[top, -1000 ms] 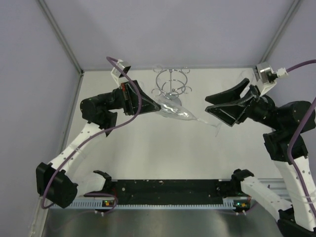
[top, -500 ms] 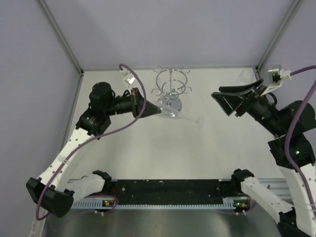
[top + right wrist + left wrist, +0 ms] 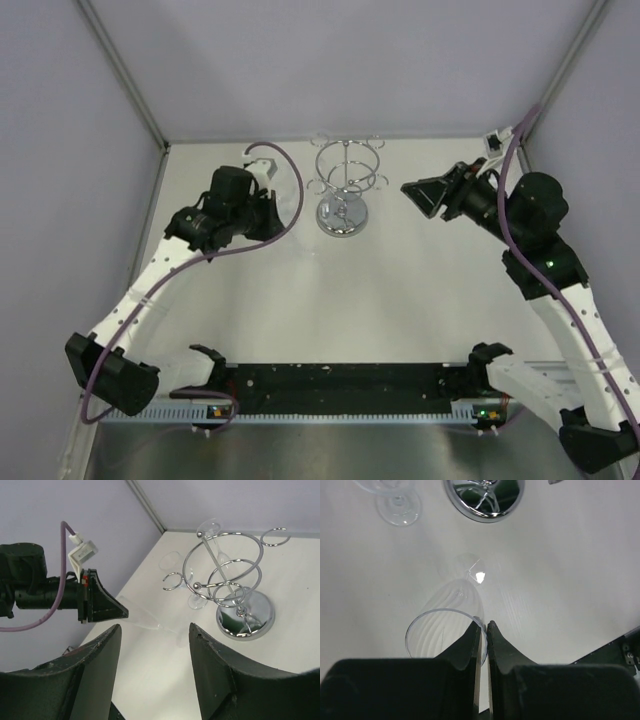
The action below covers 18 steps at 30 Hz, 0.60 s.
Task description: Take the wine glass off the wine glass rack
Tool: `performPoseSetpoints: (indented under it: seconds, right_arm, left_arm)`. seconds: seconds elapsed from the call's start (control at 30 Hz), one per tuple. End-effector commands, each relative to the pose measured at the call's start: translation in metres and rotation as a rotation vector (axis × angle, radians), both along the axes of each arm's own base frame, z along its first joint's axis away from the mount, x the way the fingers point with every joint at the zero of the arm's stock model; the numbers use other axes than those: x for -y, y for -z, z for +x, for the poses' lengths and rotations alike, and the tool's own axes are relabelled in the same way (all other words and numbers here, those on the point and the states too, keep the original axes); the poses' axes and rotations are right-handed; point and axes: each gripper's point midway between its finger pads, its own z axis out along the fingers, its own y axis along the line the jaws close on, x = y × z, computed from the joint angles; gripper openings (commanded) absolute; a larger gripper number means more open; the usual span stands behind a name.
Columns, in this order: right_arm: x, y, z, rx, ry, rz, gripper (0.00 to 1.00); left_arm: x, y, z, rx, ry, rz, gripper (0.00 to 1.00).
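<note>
Already off the wine glass rack (image 3: 245, 616), your wine glass (image 3: 451, 605) hangs tilted from the left hand (image 3: 483, 626). Its rim is up at the hand and its stem slants down toward the counter (image 3: 400, 300), with the foot near the rack's mirrored base but apart from it. The glass is so clear against the white surface that you can't really tell whether the foot touches down or floats just above.

That left hand is clamped on the rim of the bowl, with one finger (image 3: 468, 647) inside, the other outside, and the glass wall pinched between them. Your left arm runs up the left side of the counter from its base and bends. Its forearm turns inward toward the rack, and the wrist is pitched down so its camera looks along the glass at the surface.

The rack stands upright at the back middle of the counter. A second glass (image 3: 397, 507) stands on the counter beside the rack's base.

Your right hand (image 3: 154, 630) is partly open with nothing between its fingers. It is raised off the counter to the right of the rack and aimed left at it. The right arm climbs the right side, folds at the elbow and reaches back inward.
</note>
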Motion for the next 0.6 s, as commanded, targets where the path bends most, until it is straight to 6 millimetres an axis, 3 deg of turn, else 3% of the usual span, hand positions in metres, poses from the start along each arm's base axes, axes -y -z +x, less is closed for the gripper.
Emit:
performPoseSetpoints:
  seconds: [0.0,0.2,0.57]
  right_arm:
    - [-0.007,-0.009,0.01,0.059,-0.013,0.021,0.56]
    - [-0.012,0.011,0.027,0.014,-0.004,-0.005,0.56]
    - [-0.019,0.034,0.052,-0.045,0.008,-0.041,0.57]
  left_arm:
    - [-0.031,-0.026,0.026,0.103,-0.117,0.153,0.0]
    - [-0.036,-0.031,0.046,0.075,-0.138,0.252,0.0]
    - [-0.029,-0.014,0.062,-0.002,-0.103,0.32,0.0]
